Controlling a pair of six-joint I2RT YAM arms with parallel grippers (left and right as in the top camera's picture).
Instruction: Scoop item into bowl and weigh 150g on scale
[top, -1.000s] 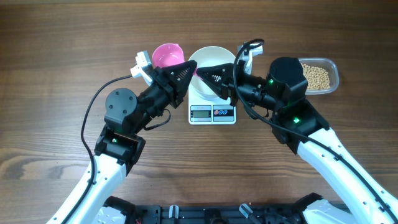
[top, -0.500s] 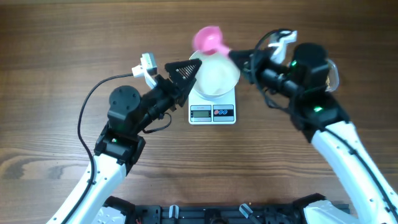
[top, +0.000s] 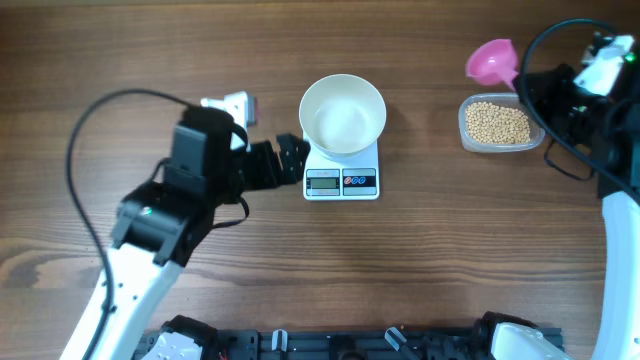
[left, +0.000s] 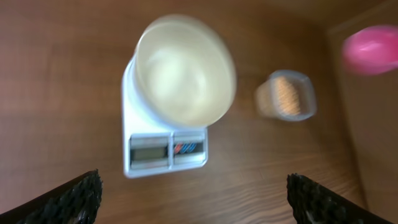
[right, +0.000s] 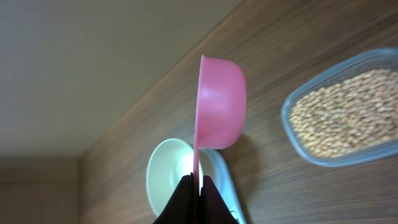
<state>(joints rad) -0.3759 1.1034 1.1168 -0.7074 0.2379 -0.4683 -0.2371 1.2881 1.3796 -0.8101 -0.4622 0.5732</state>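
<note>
Beans (top: 498, 122), small, round and tan-yellow, lie heaped in a clear plastic tub (top: 463, 127) at the right of the wooden surface (top: 430, 260), well apart from the bowl. The white bowl (top: 343, 115) sits upright on the scale (top: 341, 181) in the middle of the surface, covering most of the platform and leaving the front strip with the display and the three buttons clear on the near side. The display is too small and blurred to read in any view.

The right end effector (right: 198, 183) is pinched on the thin handle of the pink scoop (top: 491, 62), jaws nearly together. From the overhead view the scoop hangs at the far right, just beyond the tub's far-left corner. In the right wrist view its cup is turned on its side, the rim forming a straight vertical edge, with the tub to its right and the bowl below it in the picture. Whether the cup holds any beans is hard to say from that angle.

The left end effector (top: 293, 160) hovers just left of the scale, holding nothing. Its dark, ridged fingers (left: 74, 196) stand wide apart at the two bottom corners of the left wrist view, with the scale and bowl framed between them, though that picture is soft.
</note>
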